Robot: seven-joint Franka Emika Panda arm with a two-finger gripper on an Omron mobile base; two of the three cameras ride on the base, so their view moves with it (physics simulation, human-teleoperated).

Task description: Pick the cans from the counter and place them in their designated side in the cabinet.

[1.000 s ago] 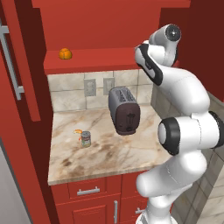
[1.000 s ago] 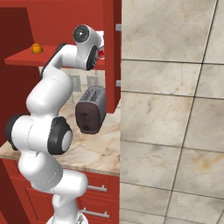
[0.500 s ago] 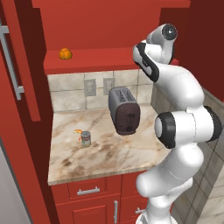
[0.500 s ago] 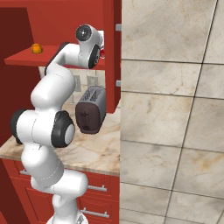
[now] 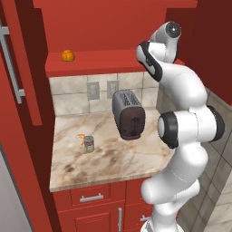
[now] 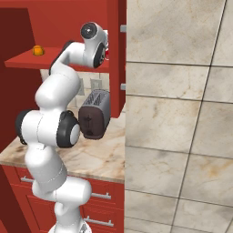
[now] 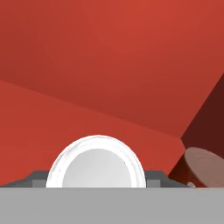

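In the hand view the round white top of the red can (image 7: 96, 165) sits between my gripper's (image 7: 96, 180) dark fingertips (image 7: 37, 177), which are closed against its sides. My hand (image 6: 103, 49) is raised to the right end of the red cabinet's shelf (image 5: 97, 63), with red cabinet walls ahead of it. The silver-grey can (image 5: 89, 144) stands upright on the marbled counter (image 5: 113, 158), to the left of the toaster and far below the gripper. The cabinet's tall red door (image 5: 20, 72) with its silver handle stands open at the left.
A dark can with a brownish top (image 7: 203, 168) stands close beside the held can, in the cabinet's corner. A small orange object (image 5: 68, 55) rests on the shelf's left part. A grey toaster (image 5: 129, 114) stands at the counter's back. A tiled wall (image 6: 182, 113) rises at the right.
The arm's upper links have shifted slightly up and toward the cabinet. The silver can, the toaster and the orange object have stayed put.
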